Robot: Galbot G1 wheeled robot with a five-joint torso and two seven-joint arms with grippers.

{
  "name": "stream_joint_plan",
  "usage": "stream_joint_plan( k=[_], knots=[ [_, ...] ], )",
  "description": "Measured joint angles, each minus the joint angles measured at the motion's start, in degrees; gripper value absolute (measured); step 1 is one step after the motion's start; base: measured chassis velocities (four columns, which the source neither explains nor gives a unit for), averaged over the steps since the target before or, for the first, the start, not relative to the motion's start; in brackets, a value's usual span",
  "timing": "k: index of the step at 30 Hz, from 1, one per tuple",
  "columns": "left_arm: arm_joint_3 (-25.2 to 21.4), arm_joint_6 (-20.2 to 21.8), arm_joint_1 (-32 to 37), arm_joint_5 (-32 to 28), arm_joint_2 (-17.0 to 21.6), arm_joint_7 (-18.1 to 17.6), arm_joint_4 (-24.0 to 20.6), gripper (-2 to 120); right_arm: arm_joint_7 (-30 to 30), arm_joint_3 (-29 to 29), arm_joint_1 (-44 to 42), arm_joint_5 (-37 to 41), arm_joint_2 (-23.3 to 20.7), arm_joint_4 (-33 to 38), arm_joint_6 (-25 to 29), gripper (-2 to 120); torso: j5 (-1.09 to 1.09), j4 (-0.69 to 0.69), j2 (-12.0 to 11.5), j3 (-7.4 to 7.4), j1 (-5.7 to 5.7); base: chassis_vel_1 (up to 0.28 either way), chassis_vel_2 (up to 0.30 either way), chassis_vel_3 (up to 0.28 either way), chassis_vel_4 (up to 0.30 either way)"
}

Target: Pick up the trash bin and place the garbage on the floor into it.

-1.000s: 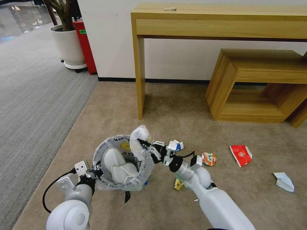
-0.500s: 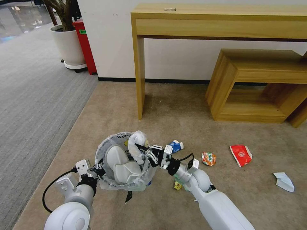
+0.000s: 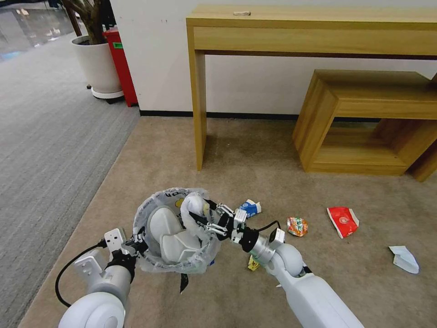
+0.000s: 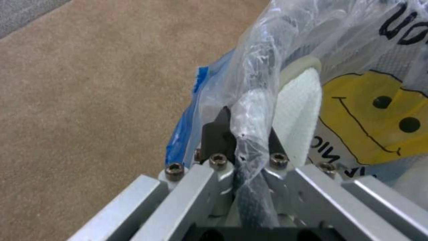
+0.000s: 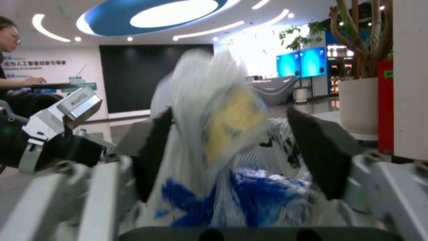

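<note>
Beige carpeted floor (image 3: 255, 155) before a white wall, with a long wooden desk (image 3: 314, 27) and a low wooden shelf unit (image 3: 364, 118) behind. Trash bin (image 3: 175, 230) held off the carpet, lined with a printed plastic bag (image 4: 356, 110) and holding two white slippers (image 3: 166, 230). Left gripper (image 3: 136, 241) at the bin's near-left rim, jaws clamped on rim and bag. Right gripper (image 3: 205, 218) at the bin's right rim, jaws spread, a white crumpled wrapper (image 3: 193, 207) between them; contact cannot be told. Remaining on the carpet: blue-white carton (image 3: 250, 208) just beyond the right wrist, crumpled red-green wrapper (image 3: 297, 226), red paper box (image 3: 342, 221), pale-blue scrap (image 3: 404, 258), small yellow scrap (image 3: 253, 263) beneath the right arm.
</note>
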Motion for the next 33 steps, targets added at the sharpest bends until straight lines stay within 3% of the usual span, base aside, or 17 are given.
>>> stream_joint_plan(
  k=[6,15,18,19,20,23,24,27,33],
  knots=[
    [0.05,-0.06,0.06,0.34,-0.09,-0.01,-0.03,1,-0.03,0.56,-0.45,-0.17,-0.51,0.68,0.02,96,0.00,0.00,0.00,0.00,0.00,0.000,0.000,0.000,0.000],
    [-0.46,-0.17,0.00,0.48,-0.08,-0.01,0.42,1,2.70,2.32,-1.80,-0.71,-1.57,2.78,0.05,100,0.00,0.00,0.00,0.00,0.00,0.000,0.000,0.000,0.000],
    [-1.48,-0.37,-0.35,0.49,-0.05,-0.01,1.13,1,7.13,4.03,-3.15,-1.94,-2.16,4.89,-0.67,100,0.00,0.00,0.00,0.00,0.00,0.000,0.000,0.000,0.000],
    [-2.73,-0.66,-0.75,0.50,0.09,0.01,1.84,1,12.20,6.34,-4.77,-3.67,-3.25,7.04,-2.14,100,0.01,0.01,0.00,0.00,0.00,0.000,0.000,0.000,0.000],
    [-2.73,-0.66,-0.75,0.50,0.09,0.01,1.84,1,12.20,6.34,-4.77,-3.67,-3.25,7.04,-2.14,100,0.01,0.01,0.00,0.00,0.00,0.000,0.000,0.000,0.000],
    [-4.71,-1.04,-1.46,0.50,0.52,0.02,2.97,1,22.67,9.42,-7.47,-5.86,-5.82,9.31,-3.23,100,0.00,0.00,0.00,0.00,0.00,0.000,0.000,0.000,0.000],
    [-4.71,-1.04,-1.46,0.50,0.52,0.02,2.97,1,22.67,9.42,-7.47,-5.86,-5.82,9.31,-3.23,100,0.00,0.00,0.00,0.00,0.00,0.000,0.000,0.000,0.000],
    [-7.12,-1.70,-2.46,1.14,1.37,0.06,4.54,1,32.27,12.66,-11.09,-6.00,-8.21,12.06,-2.96,100,-0.02,-0.01,0.00,0.00,0.00,0.000,0.000,0.000,0.000],
    [-10.13,-2.39,-3.38,0.80,2.61,0.70,5.53,1,38.55,15.81,-12.95,-6.37,-7.63,13.64,-1.42,100,-0.01,0.00,0.00,0.00,0.00,0.000,0.000,0.000,0.000]
  ],
)
